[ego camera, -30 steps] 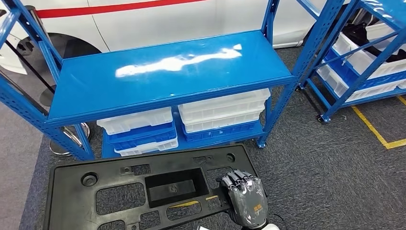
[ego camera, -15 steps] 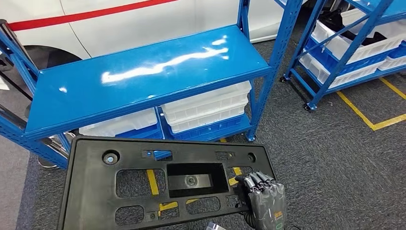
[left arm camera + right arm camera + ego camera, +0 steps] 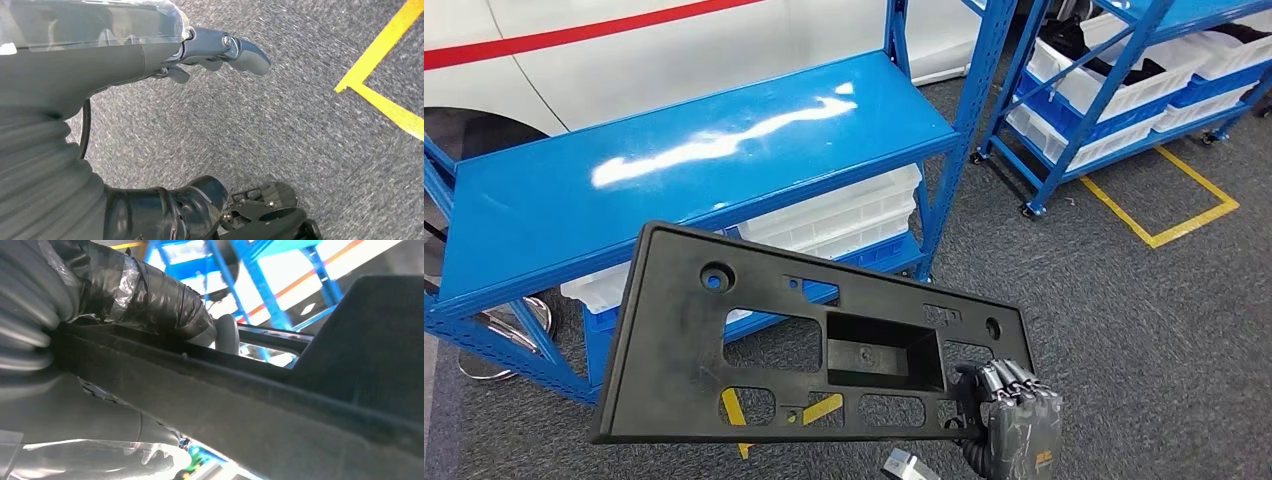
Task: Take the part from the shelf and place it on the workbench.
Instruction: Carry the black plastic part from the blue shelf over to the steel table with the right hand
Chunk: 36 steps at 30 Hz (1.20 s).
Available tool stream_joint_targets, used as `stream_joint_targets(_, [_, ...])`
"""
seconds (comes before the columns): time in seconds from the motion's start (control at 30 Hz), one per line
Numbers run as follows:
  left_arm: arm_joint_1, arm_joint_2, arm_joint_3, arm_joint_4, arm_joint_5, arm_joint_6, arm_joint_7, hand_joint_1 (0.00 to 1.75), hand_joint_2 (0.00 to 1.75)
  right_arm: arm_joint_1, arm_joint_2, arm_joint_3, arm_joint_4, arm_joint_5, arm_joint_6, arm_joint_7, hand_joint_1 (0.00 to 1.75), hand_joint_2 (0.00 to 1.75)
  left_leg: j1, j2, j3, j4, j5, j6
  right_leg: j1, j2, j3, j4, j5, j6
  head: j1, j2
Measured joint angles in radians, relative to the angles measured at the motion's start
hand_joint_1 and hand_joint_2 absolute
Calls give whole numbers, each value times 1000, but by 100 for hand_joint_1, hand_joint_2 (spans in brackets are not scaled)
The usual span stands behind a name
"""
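**Part held at its right end, clear of the shelf**

Head view: the part (image 3: 814,345) was held in the air in front of the shelf (image 3: 674,170), its long axis running leftward from the right robot hand (image 3: 1014,415), whose fingers were curled over the near right corner.

Left wrist view: the left robot hand (image 3: 220,50) hung over carpet, holding nothing, fingers loosely apart.

Right wrist view: the part's edge was clamped by the hand.

Right hand (image 3: 1016,425) grips black part (image 3: 724,340) before blue shelf (image 3: 624,185).
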<state>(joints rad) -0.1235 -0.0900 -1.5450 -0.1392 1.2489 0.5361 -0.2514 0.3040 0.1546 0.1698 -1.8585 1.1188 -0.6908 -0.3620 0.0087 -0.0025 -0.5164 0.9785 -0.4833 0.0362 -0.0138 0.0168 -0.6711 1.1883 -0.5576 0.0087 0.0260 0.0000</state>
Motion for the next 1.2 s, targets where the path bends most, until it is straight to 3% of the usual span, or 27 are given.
stream_joint_targets(0.07, [2, 0, 0, 0, 5, 0, 0, 0, 175, 5, 5, -15, 0, -26, 0, -12, 166, 175, -2, 21, -4, 4, -1, 2, -1, -5, -49, 107, -41, 4, 0, 0])
stream_joint_targets(0.1, [2, 0, 0, 0, 7, 1, -1, 0, 175, 8, 7, -22, 0, -46, 0, -20, 166, 175, -3, 30, -6, 7, -3, 2, -1, -7, -51, 118, -35, 5, 0, 0])
stream_joint_targets(0.13, [2, 0, 0, 0, 10, 1, -3, 0, 175, 10, 8, -27, 0, -72, 0, -30, 166, 175, -3, 39, -7, 10, -5, 1, -1, -11, -34, 91, -12, 5, 0, 0])
stream_joint_targets(0.2, [1, 0, 0, 0, 15, 3, -7, 0, 175, 12, 10, -33, -2, -123, 0, -50, 166, 175, -5, 53, -7, 20, -13, -5, 1, -37, 38, -36, 43, 0, 0, 0])
stream_joint_targets(0.27, [1, 0, 0, 0, 17, 5, -9, 0, 175, 14, 13, -37, -6, -151, 0, -63, 166, 175, -10, 63, -8, 32, -22, -15, 6, -58, 83, -123, 64, -11, 0, 0])
stream_joint_targets(0.37, [-1, 0, 0, 0, 16, 7, -9, 0, 175, 19, 21, -43, -12, -161, 0, -73, 166, 175, -13, 75, -8, 36, -27, -27, 8, -44, 81, -133, 65, -26, -1, 0])
stream_joint_targets(0.4, [-1, 0, 0, 0, 16, 8, -9, 0, 175, 21, 25, -45, -15, -163, 0, -77, 166, 175, -12, 69, -11, 42, -35, -32, 6, -38, 80, -135, 68, -31, -1, 0])
stream_joint_targets(0.47, [-2, 0, -1, 0, 16, 8, -8, 0, 175, 25, 33, -49, -22, -165, 0, -88, 166, 175, -7, 42, -39, 109, -85, -43, 1, -25, 78, -138, 73, -40, -2, 0])
stream_joint_targets(0.53, [-1, 0, -1, 0, 16, 8, -7, 0, 175, 29, 41, -52, -26, -167, 0, -97, 166, 175, -4, 18, -94, 237, -153, -50, 1, -12, 74, -138, 76, -43, -2, 0])
stream_joint_targets(0.6, [1, 0, -2, 0, 16, 8, -6, 0, 175, 33, 45, -54, -28, -169, 0, -100, 166, 175, -3, 13, -135, 326, -181, -51, 2, 1, 72, -138, 76, -44, -2, 0])
stream_joint_targets(0.67, [2, 0, -2, 0, 16, 8, -6, 0, 175, 37, 47, -57, -28, -169, 0, -102, 166, 175, -3, 11, -124, 304, -146, -47, 2, 16, 74, -138, 77, -44, -2, 0])
stream_joint_targets(0.7, [2, 0, -2, 0, 16, 8, -6, 0, 175, 38, 48, -58, -28, -170, 0, -103, 166, 175, -4, 5, -99, 249, -108, -42, 3, 26, 76, -137, 77, -44, -2, 0])
stream_joint_targets(0.77, [2, 1, -2, 1, 16, 8, -6, 0, 175, 39, 52, -61, -30, -170, 0, -105, 166, 175, -4, -33, -37, 110, -42, -29, 2, 45, 77, -137, 78, -42, -1, 0])
stream_joint_targets(0.83, [1, 2, -2, 1, 16, 8, -6, 0, 175, 40, 56, -63, -31, -170, -1, -107, 166, 175, -7, -63, -8, 39, -24, -20, -2, 61, 69, -136, 84, -32, -2, 0])
stream_joint_targets(0.87, [1, 2, -2, 2, 16, 8, -6, 0, 175, 41, 58, -64, -32, -170, -1, -109, 166, 175, -8, -62, -6, 33, -25, -18, -3, 69, 65, -138, 88, -25, -2, 0])
stream_joint_targets(0.9, [0, 1, -2, 2, 17, 8, -6, 0, 175, 44, 59, -65, -33, -170, -1, -111, 166, 175, -6, -53, -3, 24, -22, -14, -4, 77, 62, -140, 91, -17, -2, 0])
stream_joint_targets(0.97, [0, 0, -2, 2, 17, 8, -7, 0, 175, 48, 61, -67, -36, -173, -1, -119, 166, 175, -1, -31, 3, 5, -10, -6, 1, 60, 53, -125, 79, -8, 0, 0])
stream_joint_targets(1.03, [1, 0, -3, 2, 17, 8, -7, 0, 175, 48, 63, -69, -37, -180, -1, -134, 166, 175, -2, -6, 7, -5, -4, 3, 3, 19, 15, -40, 24, -3, 1, 0])
stream_joint_targets(1.1, [2, 0, -3, 2, 16, 8, -8, 0, 175, 49, 67, -74, -37, -190, -1, -149, 166, 175, -5, 19, 4, -2, -5, 7, 0, -2, -37, 76, -31, 2, 1, 0])
stream_joint_targets(1.13, [2, 0, -3, 2, 16, 8, -8, 0, 175, 50, 69, -77, -37, -194, -1, -156, 166, 175, -6, 31, 2, 1, -7, 7, -2, -6, -48, 104, -36, 4, 1, 0])
stream_joint_targets(1.17, [2, 0, -3, 2, 16, 8, -8, 0, 175, 50, 71, -81, -37, -197, -1, -162, 166, 175, -6, 43, 1, 4, -10, 6, -3, -10, -42, 98, -23, 5, 2, 0])
stream_joint_targets(1.2, [1, 0, -3, 2, 16, 8, -8, 0, 175, 51, 74, -84, -37, -201, -1, -168, 166, 175, -6, 54, 0, 9, -13, 4, -4, -17, -15, 53, 5, 6, 1, 0])
